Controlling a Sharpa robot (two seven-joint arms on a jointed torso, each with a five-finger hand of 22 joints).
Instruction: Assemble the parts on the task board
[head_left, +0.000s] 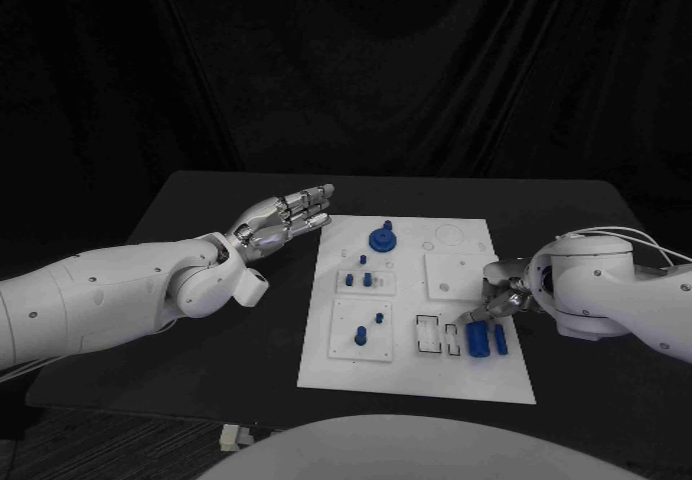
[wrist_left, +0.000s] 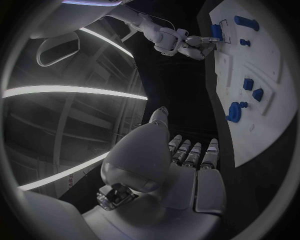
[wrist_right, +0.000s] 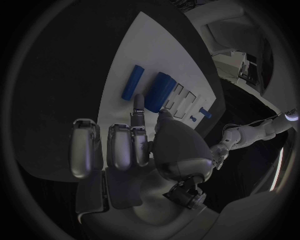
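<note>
- Centrally in the head view, task board (head_left: 411, 375) is a white rectangular plate on the black table (head_left: 188, 200), with raised square plates and small slots.
- Blue parts: round knob piece (head_left: 382, 240) at board's top, small pegs (head_left: 364, 280) mid-left, two cylinders (head_left: 486, 339) lying side by side at lower right.
- Right hand (head_left: 495, 296) at right of frame, fingers curled down, fingertips at the thicker cylinder (wrist_right: 159, 90); cannot tell if it actually grips it.
- Left hand (head_left: 281, 220) upper left of board, hovering off it, fingers extended and slightly apart, holding nothing.
- Right wrist view shows cylinders close up, thin one (wrist_right: 132, 82) apart from fingers; the left wrist view shows the board (wrist_left: 275, 125) at a slant.
</note>
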